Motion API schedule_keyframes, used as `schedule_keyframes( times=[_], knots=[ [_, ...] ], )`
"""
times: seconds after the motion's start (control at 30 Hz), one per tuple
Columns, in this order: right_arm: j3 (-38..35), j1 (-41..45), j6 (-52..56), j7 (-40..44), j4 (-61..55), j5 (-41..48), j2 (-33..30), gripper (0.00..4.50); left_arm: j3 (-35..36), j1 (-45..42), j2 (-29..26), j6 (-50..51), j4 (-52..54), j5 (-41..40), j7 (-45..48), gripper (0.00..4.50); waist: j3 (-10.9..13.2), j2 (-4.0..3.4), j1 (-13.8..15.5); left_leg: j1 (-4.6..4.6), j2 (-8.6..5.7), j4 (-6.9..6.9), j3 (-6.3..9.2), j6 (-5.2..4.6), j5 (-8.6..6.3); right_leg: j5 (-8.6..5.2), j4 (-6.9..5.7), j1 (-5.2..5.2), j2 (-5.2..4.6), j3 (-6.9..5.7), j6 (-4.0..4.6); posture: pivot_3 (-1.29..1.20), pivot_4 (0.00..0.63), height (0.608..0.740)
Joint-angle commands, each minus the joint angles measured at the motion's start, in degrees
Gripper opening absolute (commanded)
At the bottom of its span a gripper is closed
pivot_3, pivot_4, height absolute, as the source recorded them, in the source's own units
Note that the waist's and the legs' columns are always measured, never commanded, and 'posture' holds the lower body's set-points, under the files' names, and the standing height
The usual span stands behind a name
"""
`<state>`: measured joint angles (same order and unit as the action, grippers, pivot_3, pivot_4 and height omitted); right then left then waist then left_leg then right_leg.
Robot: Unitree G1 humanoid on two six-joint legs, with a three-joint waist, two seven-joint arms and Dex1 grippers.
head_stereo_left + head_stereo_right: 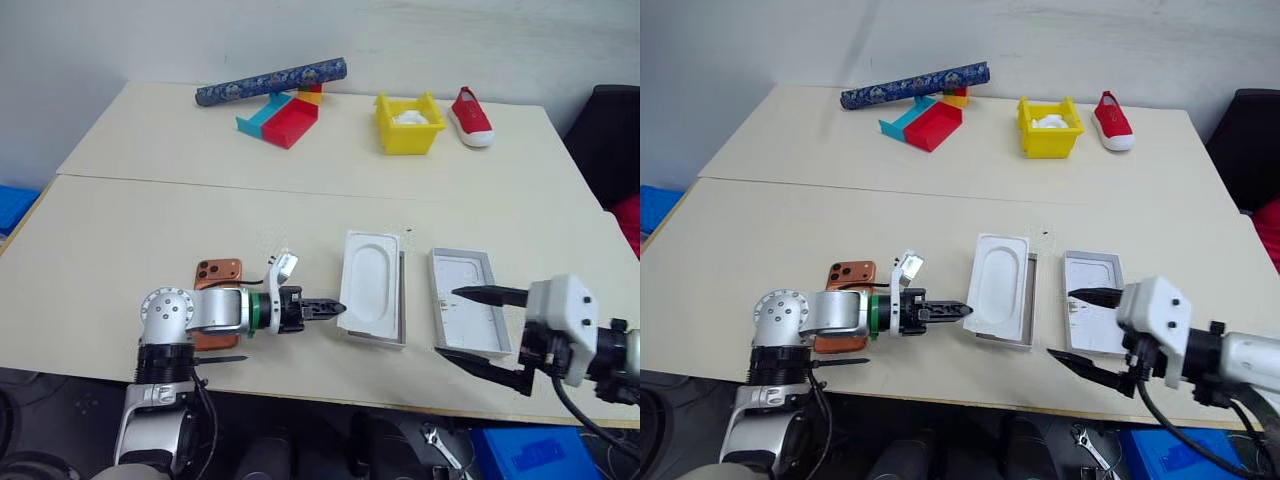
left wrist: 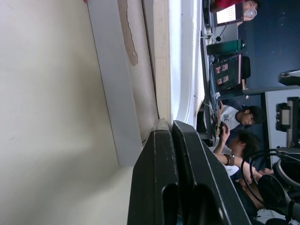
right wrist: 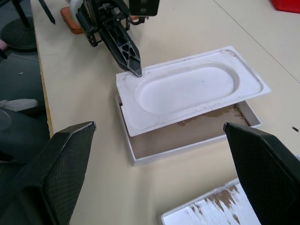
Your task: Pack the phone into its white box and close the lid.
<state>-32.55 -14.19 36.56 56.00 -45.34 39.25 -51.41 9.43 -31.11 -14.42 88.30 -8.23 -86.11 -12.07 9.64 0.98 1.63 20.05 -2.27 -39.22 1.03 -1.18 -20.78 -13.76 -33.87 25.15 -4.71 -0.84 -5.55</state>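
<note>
Phone [image 1: 217, 273] lies flat near the table's [image 1: 150, 210] front edge, partly under the left arm, camera cluster toward the far side, long axis running front to back. Head view: left gripper [image 1: 328, 309] is pressed together, pointing right, tip at the near-left corner of the insert [image 1: 368, 283], which sits askew on the box [image 1: 401, 300]. Lid [image 1: 467, 300] lies inner face up just right of the box, parallel to it. Right gripper [image 1: 492, 330] is spread wide, straddling the lid's near end, holding nothing. Far table carries a yellow bin [image 1: 408, 125], red shoe [image 1: 471, 116], red and teal trays [image 1: 279, 119] and a patterned roll [image 1: 272, 82].

Left wrist view: closed fingers [image 2: 180, 173] meet the insert's edge above the brown floor.

Right wrist view: insert covers most of the box; left gripper's tip touches its corner.

Judgement: insert must be seated in the box first. Phone is left of the box, nearer the left arm.
</note>
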Motion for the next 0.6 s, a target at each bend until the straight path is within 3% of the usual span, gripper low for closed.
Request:
schedule_keyframes(
  times=[0.03, 0.47, 0.6],
  knots=[
    [-2.52, -0.53, 0.81, -1.67, -2.79, 2.28, -0.26, 4.45, -1.31, -1.79, 0.54, 0.47, -1.12, 0.65, -0.62, 0.0, 0.0, 0.0, -0.07, -0.01, 0.0, 0.0, 0.0, 0.0, 0.0, 0.0, -0.02, 0.0, 0.0, 0.0, 0.0, 0.0, 0.15, 0.74],
    [-0.91, -1.37, 0.55, -5.72, -3.92, 3.43, 0.1, 4.45, -1.33, -4.91, 2.22, 2.07, -5.25, 5.07, 0.91, 0.0, 0.0, 0.01, 0.1, -0.01, -0.04, 0.0, -0.01, 0.01, 0.02, 0.0, -0.02, 0.0, 0.0, 0.0, 0.0, 0.0, 0.15, 0.74],
    [0.05, -1.3, 0.16, -6.16, -3.68, 3.04, 0.04, 4.5, -0.56, -5.82, 2.43, 2.89, -5.26, 5.54, 2.58, 0.94, 0.0, 0.01, 0.11, 0.0, -0.04, 0.0, 0.0, 0.01, 0.02, 0.0, -0.01, 0.0, 0.0, 0.0, 0.0, 0.0, 0.15, 0.74]
  ],
)
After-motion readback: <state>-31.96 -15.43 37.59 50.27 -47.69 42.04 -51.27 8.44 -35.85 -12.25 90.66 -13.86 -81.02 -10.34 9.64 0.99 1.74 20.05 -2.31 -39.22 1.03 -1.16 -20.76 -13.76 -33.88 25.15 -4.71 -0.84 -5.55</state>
